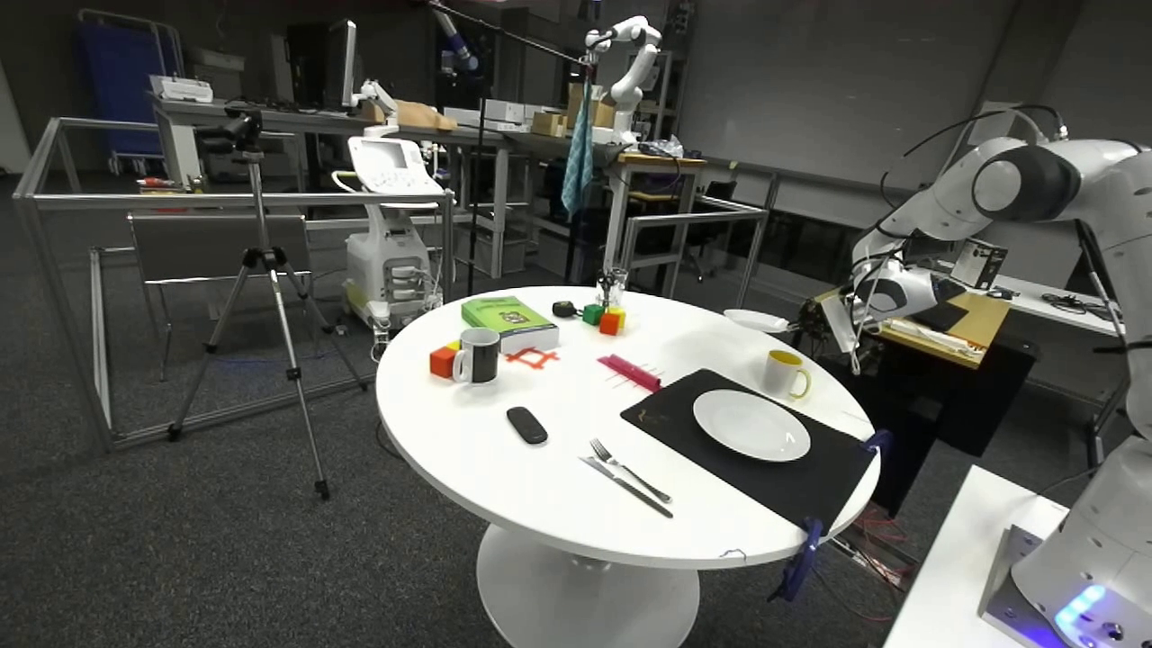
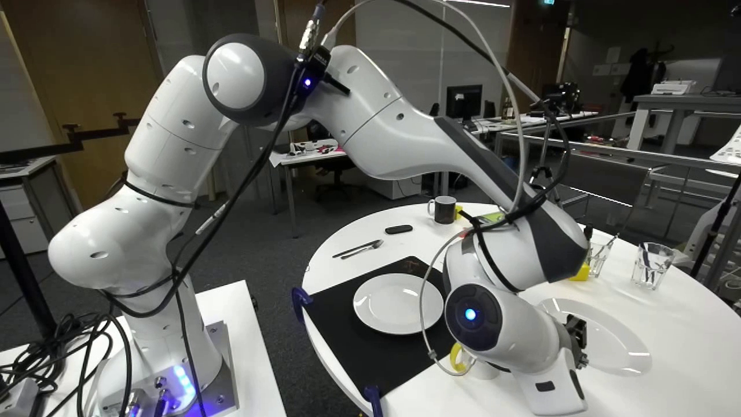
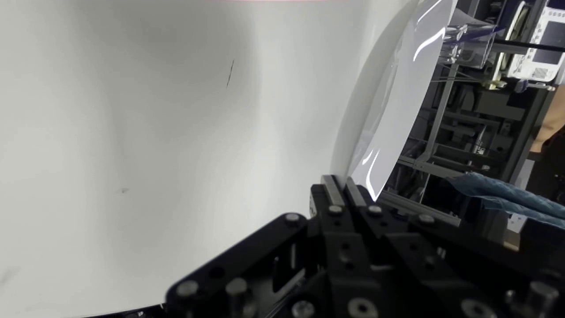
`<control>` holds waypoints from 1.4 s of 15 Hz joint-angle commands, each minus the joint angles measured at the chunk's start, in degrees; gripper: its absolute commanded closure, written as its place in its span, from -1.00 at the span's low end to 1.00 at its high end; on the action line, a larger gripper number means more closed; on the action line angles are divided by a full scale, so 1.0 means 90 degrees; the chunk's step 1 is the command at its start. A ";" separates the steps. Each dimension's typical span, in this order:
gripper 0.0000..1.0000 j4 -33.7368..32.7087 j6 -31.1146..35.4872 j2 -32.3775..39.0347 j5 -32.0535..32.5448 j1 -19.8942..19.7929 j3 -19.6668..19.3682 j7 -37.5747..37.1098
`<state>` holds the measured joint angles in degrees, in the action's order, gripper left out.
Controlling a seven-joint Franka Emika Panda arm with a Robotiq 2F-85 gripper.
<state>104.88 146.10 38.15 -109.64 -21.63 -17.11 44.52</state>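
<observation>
In an exterior view, from left: tripod [image 1: 264, 257]; green book [image 1: 511, 317], its lettering too small to be read; pink piece [image 1: 634, 373] near centre; mug with yellow handle [image 1: 779, 373], seen whole. In an exterior view, that mug is mostly covered by the arm [image 2: 399, 130]; at right of frame, a clear glass [image 2: 651, 267] is seen standing apart from a tumbler [image 2: 600, 258]. Wrist view: left side filled by tabletop [image 3: 176, 145]; at lower centre the gripper [image 3: 343, 190] is clenched on the rim of a pale platter [image 3: 410, 88], which slants toward the upper right; blue cloth [image 3: 503, 194] at right edge. Contact shown closely here only.
</observation>
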 commanded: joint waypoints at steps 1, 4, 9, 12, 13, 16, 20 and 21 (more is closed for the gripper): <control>0.98 -0.0420 0.0041 0.0280 -0.0157 0.0078 -0.0123 -0.0228; 0.98 -0.0580 0.0044 0.0457 -0.0152 0.0086 -0.0115 -0.0272; 0.98 -0.0779 0.0128 0.0699 -0.0150 0.0173 -0.0088 -0.0194; 0.98 -0.0866 0.0184 0.0824 -0.0127 0.0279 -0.0079 -0.0162; 0.98 -0.0876 0.0226 0.0864 -0.0121 0.0334 -0.0080 -0.0139; 0.98 -0.0934 0.0376 0.0968 -0.0134 0.0450 -0.0099 -0.0069; 0.98 -0.0978 0.0613 0.1033 -0.0110 0.0537 -0.0124 -0.0051; 0.98 -0.0983 0.0644 0.1049 -0.0094 0.0543 -0.0124 -0.0054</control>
<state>97.62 150.15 47.27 -109.65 -17.62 -17.31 43.65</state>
